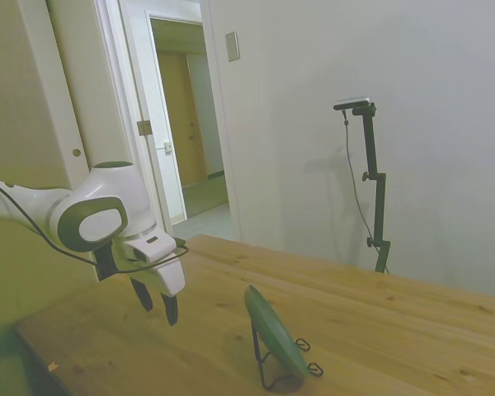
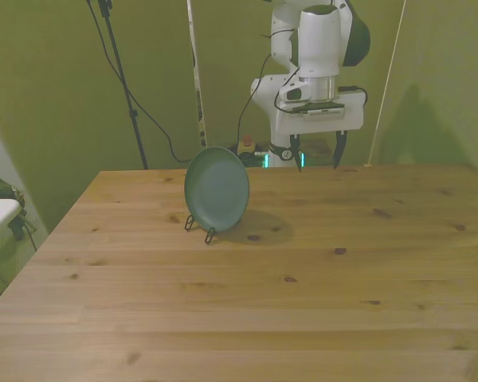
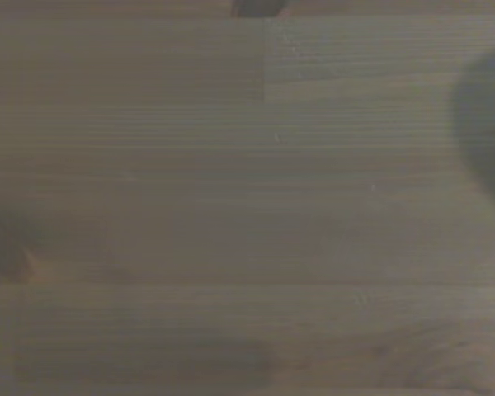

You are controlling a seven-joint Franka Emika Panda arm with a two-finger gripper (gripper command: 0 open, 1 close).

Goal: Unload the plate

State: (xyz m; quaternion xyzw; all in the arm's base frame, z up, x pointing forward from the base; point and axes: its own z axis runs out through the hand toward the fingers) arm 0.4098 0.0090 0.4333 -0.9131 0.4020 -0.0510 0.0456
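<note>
While the plate (image 2: 216, 189) leans on its stand (image 2: 199, 228), the gripper (image 2: 316, 151) hangs well apart, fingers spread, nothing unloaded yet.

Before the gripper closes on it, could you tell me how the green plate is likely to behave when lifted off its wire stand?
The plate looks rigid, so it probably won't flex. Its matte rim should give fair grip. Leaning on edge in the thin wire stand, it could tip or roll if nudged sideways.

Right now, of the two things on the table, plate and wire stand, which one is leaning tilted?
The green plate: it leans tilted on edge in the black wire stand, whose feet rest on the table.
</note>
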